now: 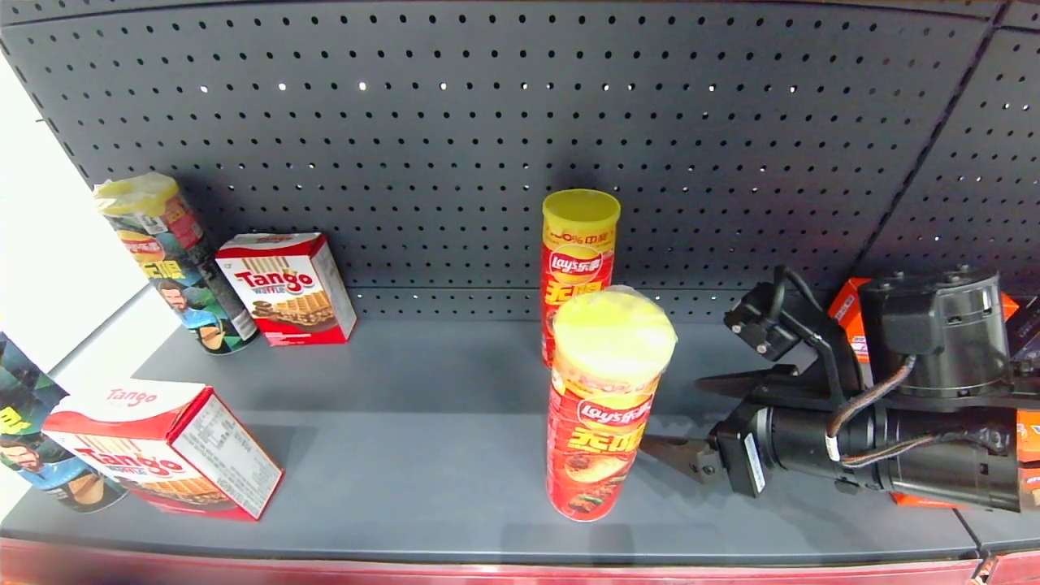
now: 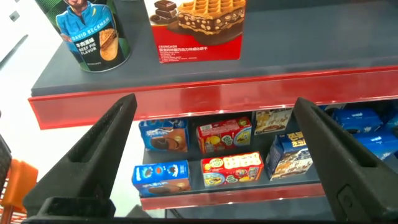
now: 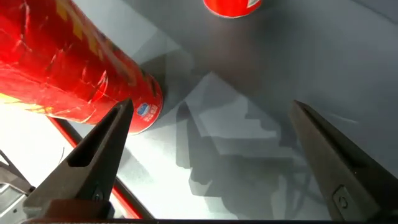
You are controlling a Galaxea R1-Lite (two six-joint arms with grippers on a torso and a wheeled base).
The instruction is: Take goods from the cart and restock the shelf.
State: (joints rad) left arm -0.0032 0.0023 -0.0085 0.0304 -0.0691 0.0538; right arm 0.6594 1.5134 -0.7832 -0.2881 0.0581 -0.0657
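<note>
Red can [image 1: 603,422] stands near the front of the grey shelf [image 1: 406,439]. The right gripper [image 1: 678,413] is wide open just beside it, not touching. The left gripper [image 2: 212,104] is open too.

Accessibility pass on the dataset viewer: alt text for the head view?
The open right gripper sits beside a tall red chip tube with a yellow plastic lid on a grey metal shelf; an identical tube stands behind it. At left are two red-and-white wafer boxes and two dark chip tubes.
</note>
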